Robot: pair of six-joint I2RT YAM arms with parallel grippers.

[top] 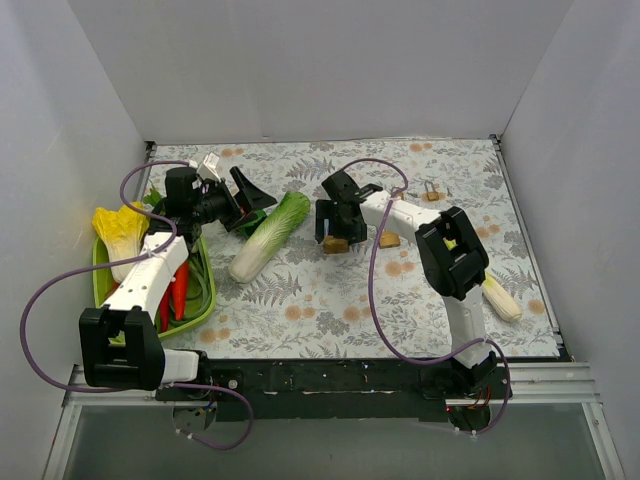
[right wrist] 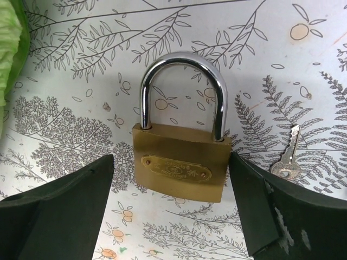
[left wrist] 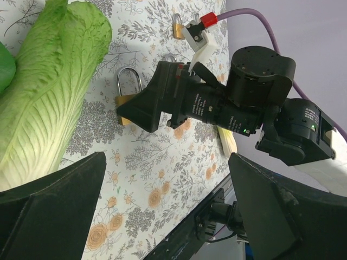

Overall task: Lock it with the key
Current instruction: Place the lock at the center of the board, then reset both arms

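Observation:
A brass padlock [right wrist: 181,168] with a silver shackle lies flat on the floral mat. My right gripper [right wrist: 171,211] is open, low over it, with one finger on each side of the lock's body and not touching it. A small silver key [right wrist: 286,162] lies on the mat just right of the lock, beside the right finger. In the top view the right gripper [top: 335,226] hangs over the padlock [top: 335,244] at mid-table. My left gripper [top: 248,203] is open and empty beside the cabbage. In its own view the left gripper [left wrist: 162,208] looks toward the padlock [left wrist: 124,100].
A long napa cabbage [top: 270,235] lies left of the lock. A green basket [top: 100,285] of vegetables stands at the left edge. Two more small padlocks [top: 432,192] [top: 389,240] lie to the right, and a pale vegetable [top: 500,297] lies near the right arm. White walls enclose the table.

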